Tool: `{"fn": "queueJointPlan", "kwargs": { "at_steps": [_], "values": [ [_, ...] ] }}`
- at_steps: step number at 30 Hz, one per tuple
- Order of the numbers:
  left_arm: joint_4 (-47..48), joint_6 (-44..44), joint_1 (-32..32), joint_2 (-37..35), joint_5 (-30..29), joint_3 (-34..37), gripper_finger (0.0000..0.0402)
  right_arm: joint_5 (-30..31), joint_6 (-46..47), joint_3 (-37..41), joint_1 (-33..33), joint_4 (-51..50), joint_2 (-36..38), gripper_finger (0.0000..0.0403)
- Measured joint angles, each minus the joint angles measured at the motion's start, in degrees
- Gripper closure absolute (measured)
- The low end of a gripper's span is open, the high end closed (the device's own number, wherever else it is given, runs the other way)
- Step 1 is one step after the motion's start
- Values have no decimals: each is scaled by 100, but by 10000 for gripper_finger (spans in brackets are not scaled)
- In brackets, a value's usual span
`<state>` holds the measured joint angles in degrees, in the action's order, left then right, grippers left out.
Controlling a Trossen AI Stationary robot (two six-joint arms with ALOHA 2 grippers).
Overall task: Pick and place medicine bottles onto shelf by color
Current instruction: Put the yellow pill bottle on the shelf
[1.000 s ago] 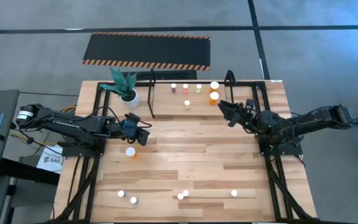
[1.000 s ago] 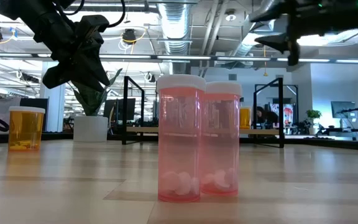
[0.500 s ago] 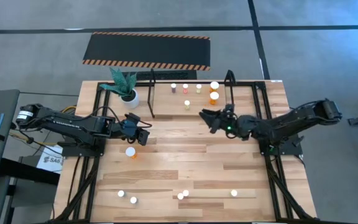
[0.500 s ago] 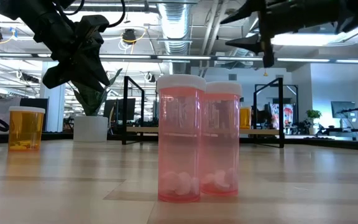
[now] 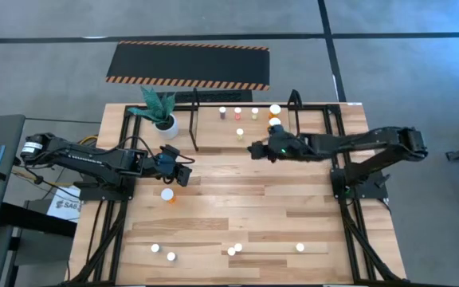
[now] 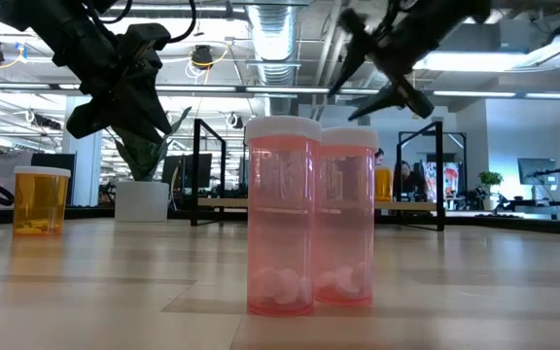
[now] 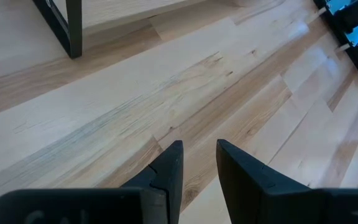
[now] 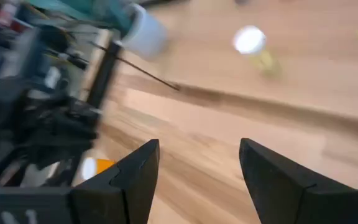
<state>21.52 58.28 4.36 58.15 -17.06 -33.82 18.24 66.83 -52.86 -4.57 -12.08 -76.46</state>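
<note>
Several white-capped medicine bottles stand inside the black tube shelf (image 5: 195, 119) at the table's far side, among them two larger orange ones (image 5: 275, 122) and a small greenish one (image 5: 241, 132). One orange bottle (image 5: 167, 194) stands alone left of centre. Several more stand along the near edge, among them two pink ones (image 6: 283, 214). My right gripper (image 5: 253, 149) hangs open and empty above mid-table, just near of the shelf; its wrist view (image 8: 199, 162) looks toward the greenish bottle (image 8: 253, 46). My left gripper (image 5: 183, 171) hovers empty above the wood (image 7: 199, 158), its fingers a narrow gap apart.
A white pot with a green plant (image 5: 166, 123) stands at the shelf's left end. A black mat with striped orange edges (image 5: 188, 65) lies on the floor beyond the table. Bare wood spans the table's middle and right.
My right gripper has left the shelf's right end and travelled toward the table's left edge, the arm stretching out across the middle, and has tipped on the way. No bottle has moved.
</note>
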Motion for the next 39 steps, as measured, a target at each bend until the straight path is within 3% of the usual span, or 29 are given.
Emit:
{"fn": "queueJointPlan", "kwargs": {
  "at_steps": [6, 9, 19, 23, 31, 39],
  "values": [
    [0, 0, -2, 0, -2, 0, 319, -167, 761, -708, -534, -538, -854, 159],
    [2, 0, -2, 0, -2, 0, 319, -171, 482, -1196, -634, -745, -1299, 159],
    [7, 0, -2, 0, -2, 0, 319, -619, 232, -2911, -933, -2889, -2376, 159],
    [21, 0, -1, 0, 0, 0, 319, -625, 19, -3416, -946, -3189, -2747, 159],
    [61, 0, -2, 0, -2, 0, 319, -782, -672, -4016, -1135, -3557, -3263, 156],
    [63, 0, -2, 0, -2, 0, 319, -877, -712, -4120, -1247, -3738, -3364, 119]
  ]
}}
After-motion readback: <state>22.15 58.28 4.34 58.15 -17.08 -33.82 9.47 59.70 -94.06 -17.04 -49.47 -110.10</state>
